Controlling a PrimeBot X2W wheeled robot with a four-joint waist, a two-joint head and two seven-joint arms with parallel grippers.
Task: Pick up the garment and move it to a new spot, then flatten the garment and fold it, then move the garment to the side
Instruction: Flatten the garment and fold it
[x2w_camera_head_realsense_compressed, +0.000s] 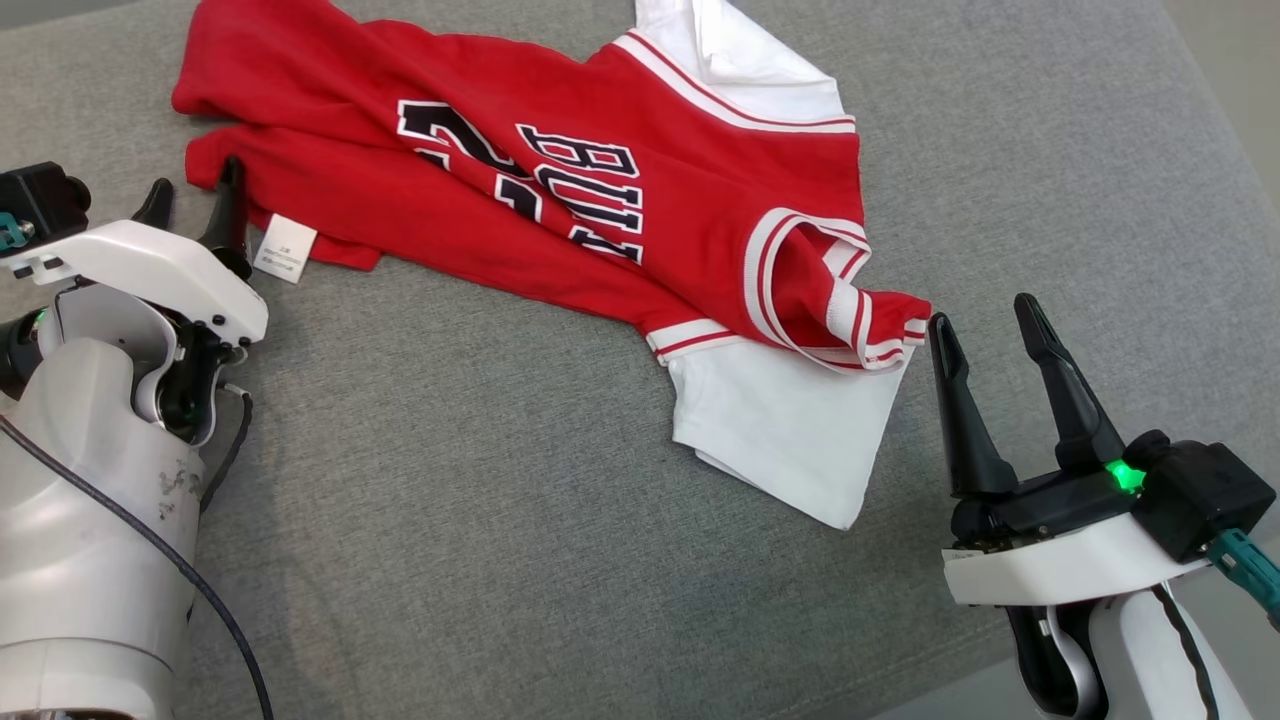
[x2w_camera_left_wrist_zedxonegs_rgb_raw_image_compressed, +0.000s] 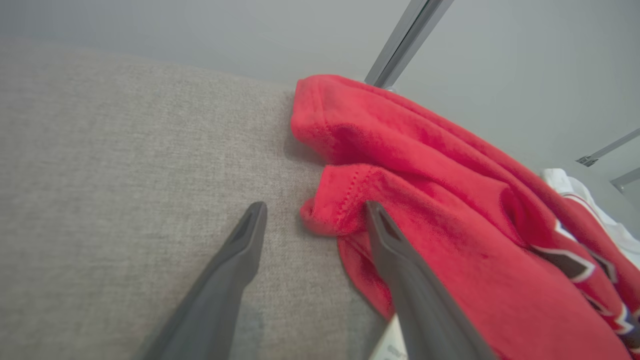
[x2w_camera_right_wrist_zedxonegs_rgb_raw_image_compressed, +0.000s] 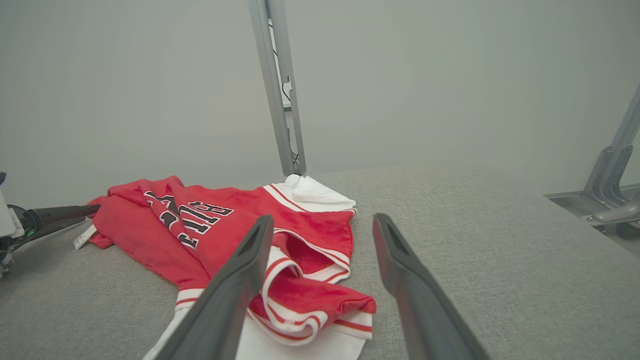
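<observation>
Grey woven cloth covers the desk (x2w_camera_head_realsense_compressed: 480, 480), with a plain pale wall behind it. My left gripper (x2w_camera_head_realsense_compressed: 195, 188) stands wide with nothing between its jaws; one finger lies over bare cloth, and the other crosses the rolled red hem corner of the garment (x2w_camera_head_realsense_compressed: 560, 210); whether it presses on the fabric or hangs just above it I cannot tell. In my left wrist view that finger hides most of a white label (x2w_camera_head_realsense_compressed: 285, 248); from the head view its print is too small to read. My right gripper (x2w_camera_head_realsense_compressed: 985, 318) is just as wide and holds nothing; its tips are just beside the red, white-striped opening at the garment's near end. In my right wrist view one finger covers part of that opening and of the white sleeve (x2w_camera_head_realsense_compressed: 790, 430) below it. The garment lies crumpled across the far part of the desk, between my two grippers, with the red body uppermost. Black, white-edged lettering (x2w_camera_head_realsense_compressed: 590, 190) runs sideways as my head sees it; a fold swallows part of the number beside it, so I cannot read it whole. The top of the head view cuts off the far white sleeve and the far red edge. A grey metal post (x2w_camera_right_wrist_zedxonegs_rgb_raw_image_compressed: 277, 85) rises behind the desk; its foot drops out of sight past the far edge.
</observation>
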